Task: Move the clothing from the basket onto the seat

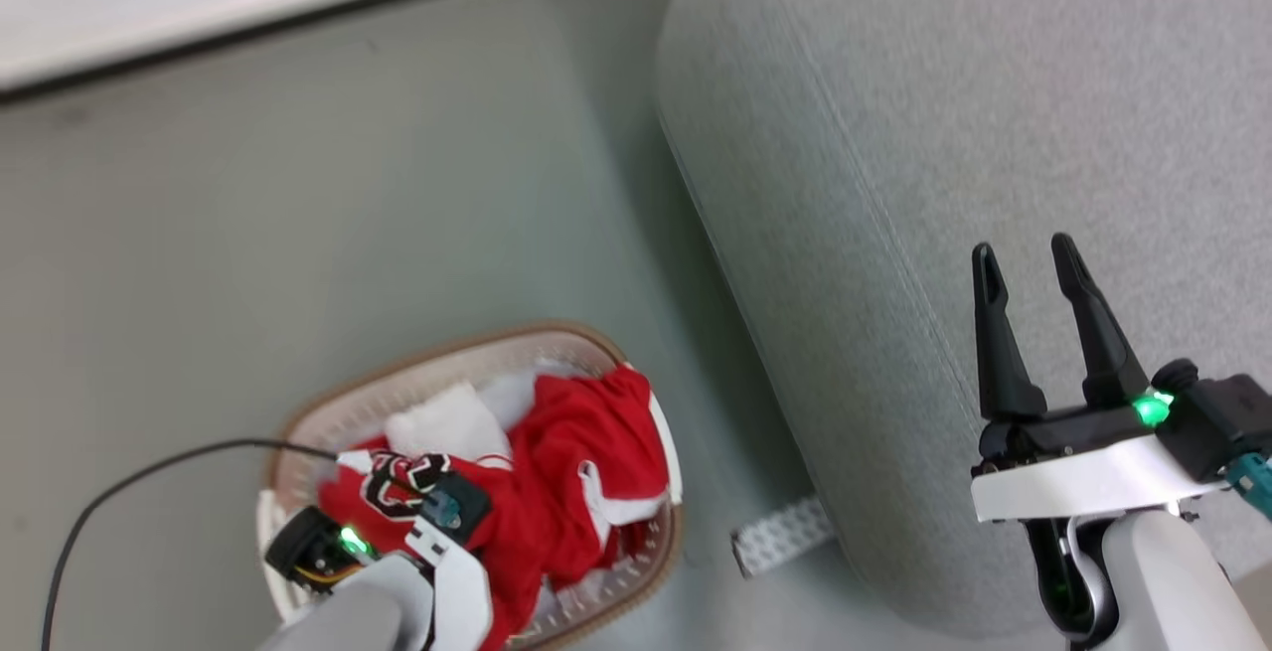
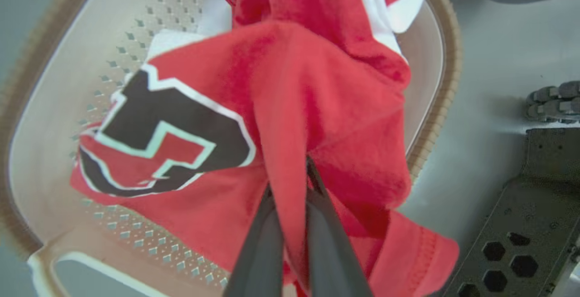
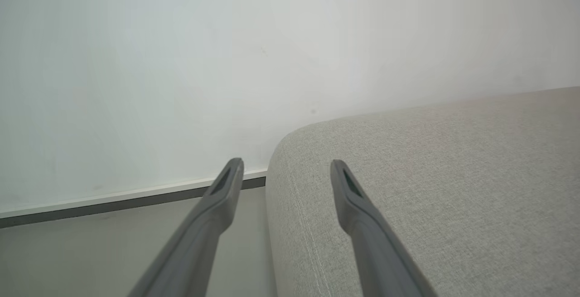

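We take the basket [image 1: 447,345] as our marker. Inside it lies the clothing [image 1: 571,452], a heap of red fabric with white trim. It laps over the basket's rim on the side facing the seat [image 1: 944,114]. The black-and-white number lies face up at the left side of the basket.

Our left gripper [image 1: 444,509] reaches down into the basket. In the left wrist view its fingers [image 2: 267,242] are drawn narrow on a raised fold of the red cloth, which runs up between them above the basket's perforated wall. The picture is blurred there, so we cannot say how firm the pinch is.

A pale pad [image 1: 447,422] lies in the basket at its far end, partly under the red cloth. A dark cable [image 1: 149,467] trails over the floor [image 1: 348,184] to the basket's left side.

The seat stands near the basket's right side, with a strip of floor between them. Our right gripper [image 1: 1024,248] hangs well apart from the basket, over the seat, its fingers spread wide with nothing between them.
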